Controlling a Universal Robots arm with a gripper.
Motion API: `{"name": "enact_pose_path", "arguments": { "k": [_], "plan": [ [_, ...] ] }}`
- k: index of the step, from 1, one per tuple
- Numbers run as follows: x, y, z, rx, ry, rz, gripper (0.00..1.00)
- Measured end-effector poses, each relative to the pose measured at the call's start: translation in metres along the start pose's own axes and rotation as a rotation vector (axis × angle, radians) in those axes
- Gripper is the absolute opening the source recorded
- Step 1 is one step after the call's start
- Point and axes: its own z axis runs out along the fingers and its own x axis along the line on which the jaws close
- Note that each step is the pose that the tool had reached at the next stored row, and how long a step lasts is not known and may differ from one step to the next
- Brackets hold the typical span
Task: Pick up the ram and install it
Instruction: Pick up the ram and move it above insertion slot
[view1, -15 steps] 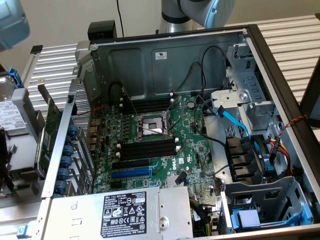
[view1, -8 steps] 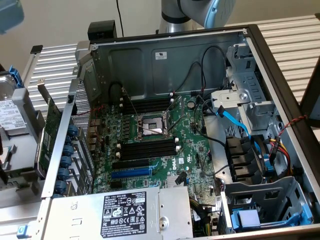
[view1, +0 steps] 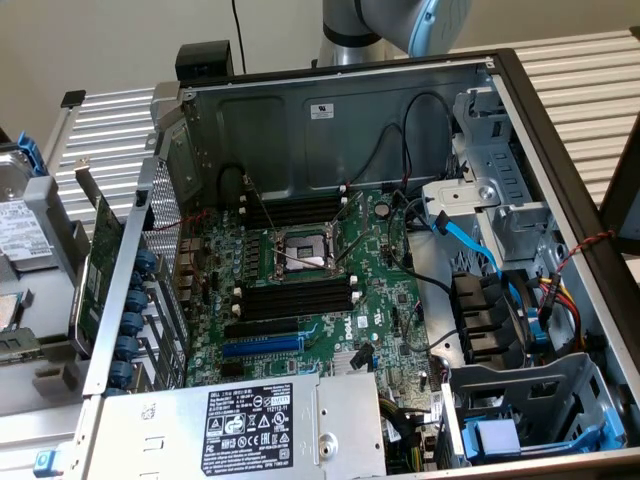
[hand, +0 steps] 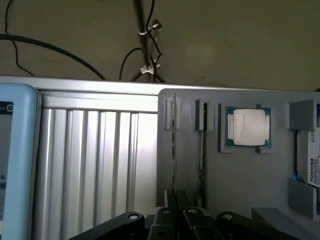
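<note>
Where the gripper hangs nearest with fingers drawn together, we see the ram on edge in a slot of the grey tray — reaching to the fingertips, pinched or not we cannot tell — with a processor chip beyond.

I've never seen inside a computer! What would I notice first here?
The open computer case grabs you first, its big green motherboard lying in the middle and a bright blue cable curling at the exterior view's right. In the wrist view, a shiny silver processor chip sits in a grey tray beside thin ram sticks standing on edge.
</note>
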Motion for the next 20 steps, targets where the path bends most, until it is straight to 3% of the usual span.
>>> {"name": "enact_pose_path", "arguments": {
  "k": [4,20],
  "plan": [
    [0.000,-0.0056,-0.0184,0.0000,0.0000,0.000,0.12],
    [0.005,-0.0524,-0.0928,0.0001,-0.0036,0.000,0.12]
  ]
}}
